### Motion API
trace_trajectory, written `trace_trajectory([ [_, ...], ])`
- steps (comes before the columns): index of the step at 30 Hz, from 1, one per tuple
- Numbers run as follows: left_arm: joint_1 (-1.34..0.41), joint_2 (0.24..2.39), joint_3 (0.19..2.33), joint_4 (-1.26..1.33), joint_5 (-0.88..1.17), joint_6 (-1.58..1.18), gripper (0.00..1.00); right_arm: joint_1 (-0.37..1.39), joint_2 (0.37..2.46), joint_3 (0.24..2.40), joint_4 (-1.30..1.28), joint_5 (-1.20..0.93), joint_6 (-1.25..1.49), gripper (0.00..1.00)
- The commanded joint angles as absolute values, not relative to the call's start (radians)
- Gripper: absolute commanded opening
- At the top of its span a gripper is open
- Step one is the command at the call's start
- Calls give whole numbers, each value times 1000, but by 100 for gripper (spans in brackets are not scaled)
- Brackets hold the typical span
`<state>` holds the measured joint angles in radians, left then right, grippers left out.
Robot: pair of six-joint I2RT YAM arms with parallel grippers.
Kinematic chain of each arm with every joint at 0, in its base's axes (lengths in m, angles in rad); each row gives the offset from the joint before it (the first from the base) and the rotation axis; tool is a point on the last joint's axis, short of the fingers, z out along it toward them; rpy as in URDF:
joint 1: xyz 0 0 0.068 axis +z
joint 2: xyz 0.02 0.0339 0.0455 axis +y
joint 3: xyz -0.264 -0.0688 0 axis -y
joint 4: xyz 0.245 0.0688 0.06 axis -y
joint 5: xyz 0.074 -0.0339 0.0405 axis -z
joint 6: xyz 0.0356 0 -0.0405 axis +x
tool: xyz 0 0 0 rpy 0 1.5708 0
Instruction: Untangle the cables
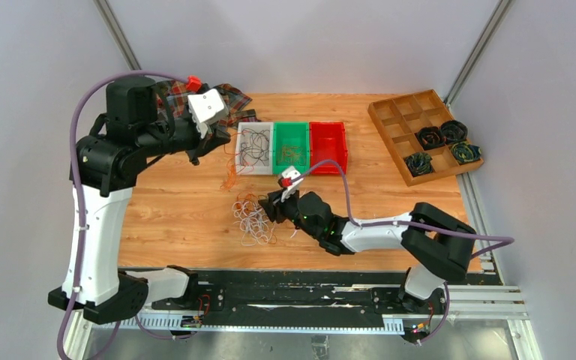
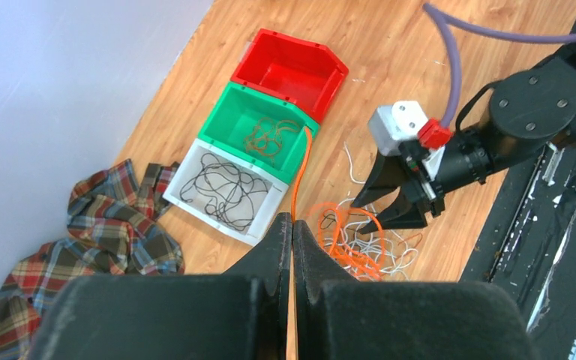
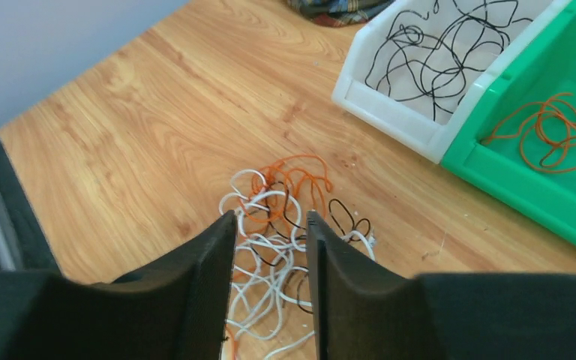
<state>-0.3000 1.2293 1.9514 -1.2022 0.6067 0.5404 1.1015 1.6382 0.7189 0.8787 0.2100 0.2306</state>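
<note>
Cable bunch [image 3: 259,196] is below R gripper [image 3: 270,219], jaws held apart
Orange strand [image 2: 300,176] is pinched in clenched L gripper [image 2: 292,225] & is seen running alongside green bin [image 2: 217,120]

Pale grey walls [image 1: 307,45] around a light wooden table [image 1: 172,206].

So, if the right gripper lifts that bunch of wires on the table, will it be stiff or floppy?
Probably floppy: the bunch of wires lies in thin, loose loops on the table. Such thin strands are likely light. White, orange and black strands cross each other, so pulling one would probably drag the others.
</note>
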Motion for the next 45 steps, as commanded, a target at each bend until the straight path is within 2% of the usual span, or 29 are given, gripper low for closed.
trace_trajectory([
  [1, -319, 1246, 1956, -1200, 624, 525, 0, 1095, 1522, 709, 952, 234, 234, 49],
  [5, -328, 1246, 1930, -1201, 622, 529, 0, 1098, 1424, 759, 964, 175, 208, 71],
  [9, -348, 1260, 1905, -1200, 622, 510, 0, 1091, 1427, 983, 782, 178, 117, 74],
  [11, -359, 1267, 1909, -1200, 623, 502, 0, 1068, 1476, 1067, 721, 190, 111, 71],
  [15, -365, 1288, 1952, -1201, 607, 484, 0, 1024, 1554, 1122, 732, 127, 132, 57],
  [22, -369, 1302, 1996, -1199, 598, 489, 0, 1020, 1612, 1033, 781, 80, 155, 38],
  [25, -371, 1325, 2011, -1198, 598, 486, 0, 1020, 1615, 983, 787, 88, 153, 37],
  [32, -386, 1429, 2080, -1164, 571, 508, 0, 956, 1599, 889, 785, 140, 195, 51],
  [38, -394, 1548, 2092, -1093, 531, 514, 1, 873, 1518, 867, 681, 228, 208, 73],
  [45, -408, 1722, 2161, -1023, 525, 488, 0, 774, 1363, 716, 670, 382, 285, 74],
])
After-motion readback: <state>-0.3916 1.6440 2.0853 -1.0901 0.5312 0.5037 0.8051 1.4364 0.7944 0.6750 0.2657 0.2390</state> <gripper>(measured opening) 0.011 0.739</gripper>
